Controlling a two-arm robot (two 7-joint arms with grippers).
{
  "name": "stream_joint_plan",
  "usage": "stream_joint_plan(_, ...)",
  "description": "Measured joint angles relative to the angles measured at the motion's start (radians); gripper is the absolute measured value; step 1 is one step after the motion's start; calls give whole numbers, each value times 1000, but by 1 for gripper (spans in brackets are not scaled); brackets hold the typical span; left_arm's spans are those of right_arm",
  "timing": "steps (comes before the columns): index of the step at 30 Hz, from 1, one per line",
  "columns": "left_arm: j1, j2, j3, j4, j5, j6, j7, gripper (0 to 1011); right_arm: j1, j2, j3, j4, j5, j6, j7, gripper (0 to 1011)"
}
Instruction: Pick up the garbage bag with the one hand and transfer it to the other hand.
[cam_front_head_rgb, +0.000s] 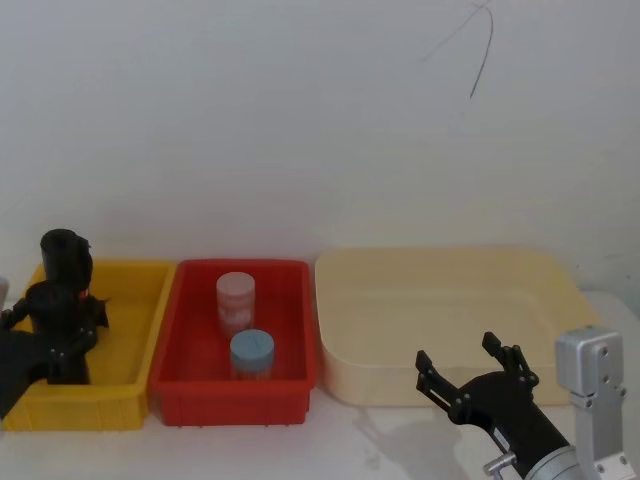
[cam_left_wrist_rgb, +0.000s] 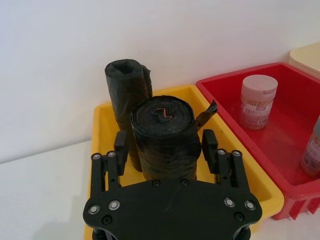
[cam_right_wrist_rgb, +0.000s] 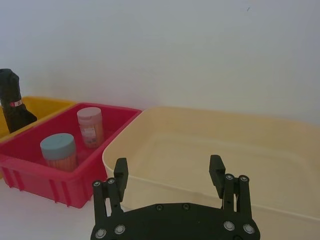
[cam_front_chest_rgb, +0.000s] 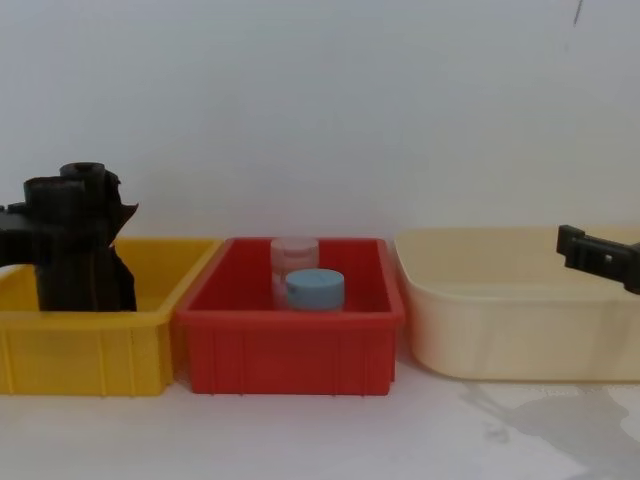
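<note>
Head view: three bins in a row on the white table (cam_front_head_rgb: 350, 440). Yellow bin (cam_front_head_rgb: 120, 400) on the left, with the garbage bag (cam_front_head_rgb: 70, 368) standing inside and a thinner black roll (cam_front_head_rgb: 65, 255) just behind it. Left gripper (cam_front_head_rgb: 60, 318) around the garbage bag. Red bin (cam_front_head_rgb: 230, 400) in the middle, with a pink-lid jar (cam_front_head_rgb: 236, 300) and a blue-lid jar (cam_front_head_rgb: 252, 352) inside. Cream bin (cam_front_head_rgb: 370, 380) on the right. Right gripper (cam_front_head_rgb: 457, 350) low by the cream bin's near side, spread wide apart.

Left wrist view: fingers (cam_left_wrist_rgb: 121, 145) open on both sides of the fat garbage bag, loose flap sticking out toward the red bin.

Right wrist view: looking into the cream bin, right gripper wide open, red bin with both jars beside it.

Chest view: garbage bag and thinner black roll poking up above the yellow bin's wall, both jars peeking over the red bin's rim.
</note>
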Motion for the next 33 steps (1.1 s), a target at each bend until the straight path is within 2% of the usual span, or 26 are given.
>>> stream_joint_plan(4, -8, -3, 2, 8, 4, -1, -2, 817, 0, 0, 0, 0, 0, 0, 0, 1000)
stream_joint_plan(5, -10, -4, 3, 10, 5, -1, -2, 765, 0, 0, 0, 0, 0, 0, 0, 1000)
stream_joint_plan(12, -18, -7, 6, 17, 8, -2, -4, 564, 0, 0, 0, 0, 0, 0, 0, 1000)
stream_joint_plan(24, -21, -7, 4, 15, 10, 1, -11, 508, 2, 0, 0, 0, 0, 0, 1, 1000)
stream_joint_plan(33, -30, -1, -14, -16, -4, 24, -31, 508, 35, 5, -5, -1, 14, 9, 46, 1001)
